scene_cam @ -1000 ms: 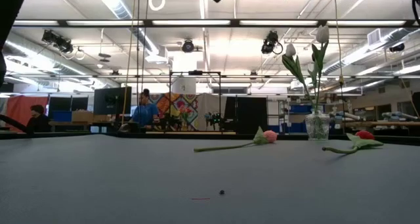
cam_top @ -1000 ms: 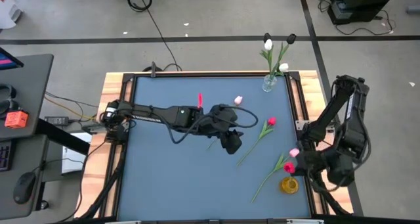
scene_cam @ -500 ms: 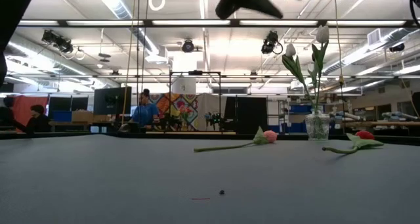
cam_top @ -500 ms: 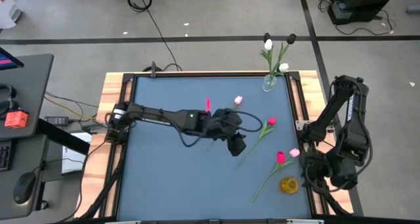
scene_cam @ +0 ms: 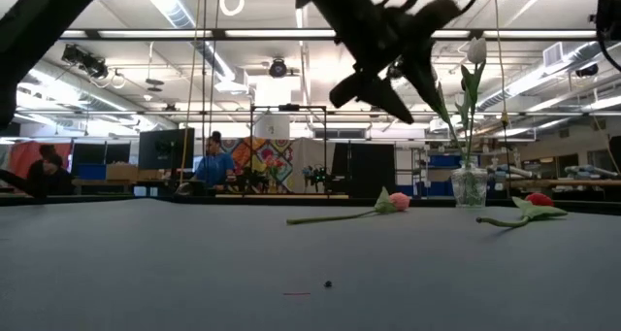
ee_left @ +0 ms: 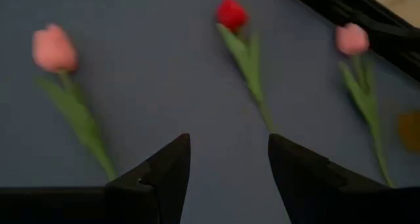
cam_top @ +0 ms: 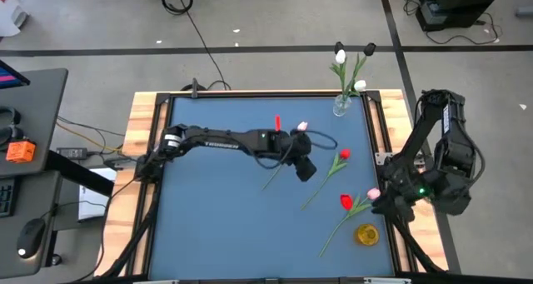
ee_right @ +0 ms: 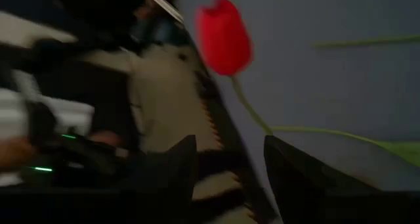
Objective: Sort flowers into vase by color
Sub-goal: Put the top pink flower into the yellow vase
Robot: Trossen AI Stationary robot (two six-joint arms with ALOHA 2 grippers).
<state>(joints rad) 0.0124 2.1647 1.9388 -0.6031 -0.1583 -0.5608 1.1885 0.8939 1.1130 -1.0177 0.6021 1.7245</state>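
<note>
Several tulips lie flat on the blue table: a pink one (cam_top: 302,127), a red one and another pink one (cam_top: 373,194), the last next to a small yellow vase (cam_top: 366,233). A glass vase (cam_top: 341,106) at the far right holds white and black tulips. My left gripper (cam_top: 305,169) hangs open above the table's middle, between the far pink tulip (ee_left: 52,48) and the far red one (ee_left: 231,14). My right gripper (cam_top: 388,204) stands open at the right edge, beside the near red tulip (ee_right: 223,37), which is up off the table.
Wooden rails with black frame bars (cam_top: 379,126) run along both sides of the table. The blue surface (cam_top: 216,217) to the left and front bears no things. In the low view, people sit far back in the room (scene_cam: 215,161).
My right gripper has opened partway and risen a little beside the near red tulip. That tulip's head has moved a little to the left, above the table. My left gripper has moved right and toward the far edge, and has come lower.
</note>
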